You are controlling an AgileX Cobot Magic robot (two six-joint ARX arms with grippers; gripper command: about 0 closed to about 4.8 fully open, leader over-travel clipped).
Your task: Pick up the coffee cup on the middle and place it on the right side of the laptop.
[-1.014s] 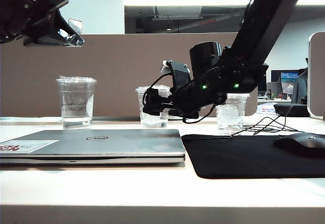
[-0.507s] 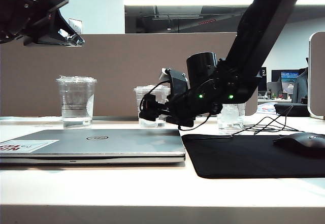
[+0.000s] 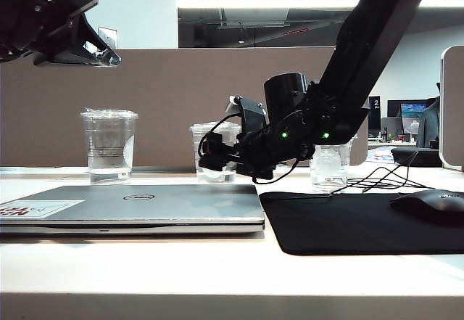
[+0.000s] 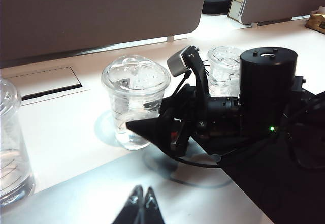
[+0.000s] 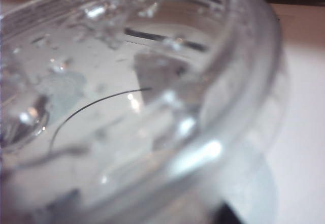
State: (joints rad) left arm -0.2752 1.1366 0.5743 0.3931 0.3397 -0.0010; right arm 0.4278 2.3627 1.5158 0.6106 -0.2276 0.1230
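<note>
since the earlier frame the right gripper [image 3: 210, 162] has pushed left and farther in, its open fingers now around the coffee cup [image 3: 214, 152], which stands mid-counter behind the laptop [image 3: 130, 207]. squeezing the thin plastic could buckle it or pop the lid. the left gripper [image 4: 140, 208] hangs closed, high at the left.

Right end effector [image 3: 209, 162] — seemingly around coffee cup [image 3: 212, 153]
</note>
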